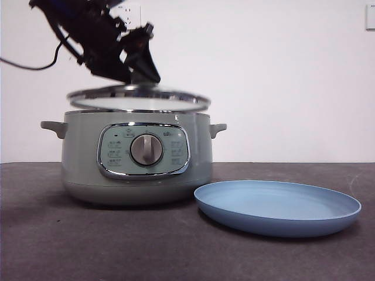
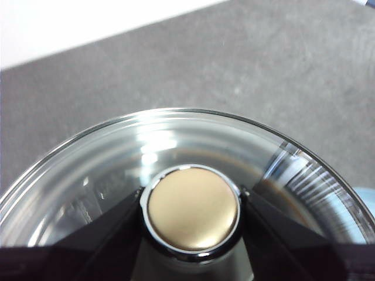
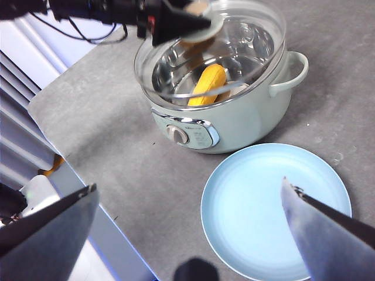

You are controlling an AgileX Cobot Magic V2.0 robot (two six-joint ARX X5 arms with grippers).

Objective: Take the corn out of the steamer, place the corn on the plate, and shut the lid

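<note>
a: where is the lid (image 1: 139,98) right now?

b: the left gripper (image 2: 192,215) has its two black jaws closed on the lid's knob (image 2: 193,215), one on each side. the lid sits just above the pot (image 1: 137,158), tilted a little, not seated on the rim.

a: and the corn (image 3: 206,84)?

b: inside the pot, leaning on end. you can see it through the glass in the right wrist view.

a: what about the right gripper (image 3: 190,219)?

b: it hangs over the table (image 1: 53,234) with its jaws spread wide, holding nothing, above the near part of the blue plate (image 3: 275,211).

a: where is the plate compared to the pot?

b: in the front view it lies just beside the pot's base, to the right, with nothing on it.
</note>
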